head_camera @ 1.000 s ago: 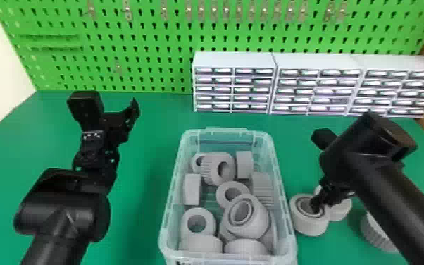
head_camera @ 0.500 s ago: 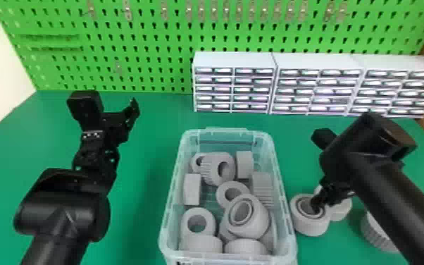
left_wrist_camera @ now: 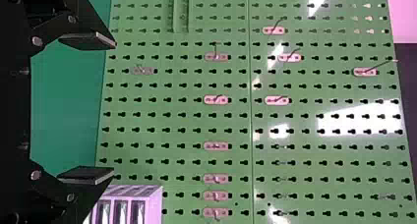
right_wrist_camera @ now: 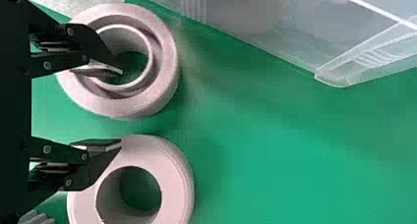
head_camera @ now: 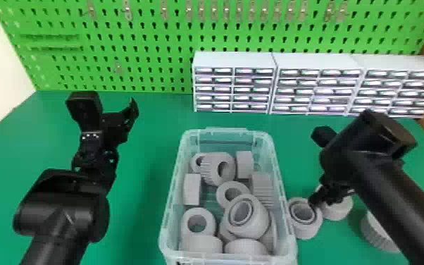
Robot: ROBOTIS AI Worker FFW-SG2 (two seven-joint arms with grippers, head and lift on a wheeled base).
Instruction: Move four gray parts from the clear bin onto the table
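At near centre sits the clear bin, upright; taken as the clock's hub, 12 being farthest. Contents: gray parts, heaped. At its near end, two rounded ones lie by the front wall; just beyond them, a collared gray part leans tilted on its neighbours. Farther in, more rings, some flat-sided, lie at mixed angles up toward the bin's 12.

On the green table, outside the bin: a ribbed gray part near 4 o'clock, partly behind the right arm; a double-ringed gray part between 3 and 4, just beside the bin wall, hole upward; a plain ring at 3, near it.

Right gripper, at 3: jaws well parted. Right wrist view puts one fingertip at the double-ringed part's hole, the other across the plain ring's rim. Neither part is clamped; whether a fingertip touches, cannot tell.

Left gripper, at 10, above the table: jaws wide apart, nothing between, directed toward the pegboard.

Far side: white drawer cabinets in a row from 12 to 2. Behind them, the green pegboard with metal hooks.
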